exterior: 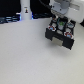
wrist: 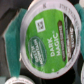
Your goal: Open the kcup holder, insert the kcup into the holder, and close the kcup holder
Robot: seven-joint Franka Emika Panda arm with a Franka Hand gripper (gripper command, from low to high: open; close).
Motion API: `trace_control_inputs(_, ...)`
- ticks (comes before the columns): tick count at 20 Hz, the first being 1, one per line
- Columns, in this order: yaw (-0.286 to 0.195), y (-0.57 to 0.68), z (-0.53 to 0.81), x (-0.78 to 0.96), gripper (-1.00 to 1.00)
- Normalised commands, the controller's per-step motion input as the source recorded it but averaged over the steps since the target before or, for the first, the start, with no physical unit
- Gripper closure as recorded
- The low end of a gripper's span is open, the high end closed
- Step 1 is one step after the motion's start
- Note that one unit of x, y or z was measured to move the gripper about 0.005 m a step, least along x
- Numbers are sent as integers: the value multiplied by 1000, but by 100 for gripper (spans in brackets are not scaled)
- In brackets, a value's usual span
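Exterior view, left side: tall white stand [exterior: 25, 10] at the back, far from the action and not part of the task. The bare white worktop [exterior: 25, 60] fills the middle and front.

Exterior view's right: the holder [exterior: 61, 34] sits on the worktop with its drawer pulled out toward the camera. The pale front panel [exterior: 62, 44] is forward of the black body and small pods show in the open tray. Step one, opening, looks done. The arm [exterior: 62, 7] comes down from above right onto the open drawer, with the claw [exterior: 60, 19] low over the tray. It's too blurry there to see the fingers.

Wrist view: the teal gripper fingers are at the left and right edges. Between them the kcup [wrist: 47, 37] fills the picture, green lid facing the camera and tilted a bit, with dark drawer compartments around it. Part of another pod's pale rim [wrist: 22, 80] pokes in at the edge.

The kcup is at the drawer, right under the wrist. I can't tell if it is seated in a slot or only held just above one. The fingers are visible on both sides, but I can't tell whether the claw is spread or pinching the kcup.

Progress guess: about halfway or a little past. The insert is either under way or just finished. Left to do: let go if held, lift clear, then push the drawer shut.
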Motion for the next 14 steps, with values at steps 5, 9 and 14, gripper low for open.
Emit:
trace_control_inputs(5,41,54,358,186,-100)
trace_control_inputs(9,47,-71,496,246,-100)
trace_control_inputs(14,50,-363,579,384,-100)
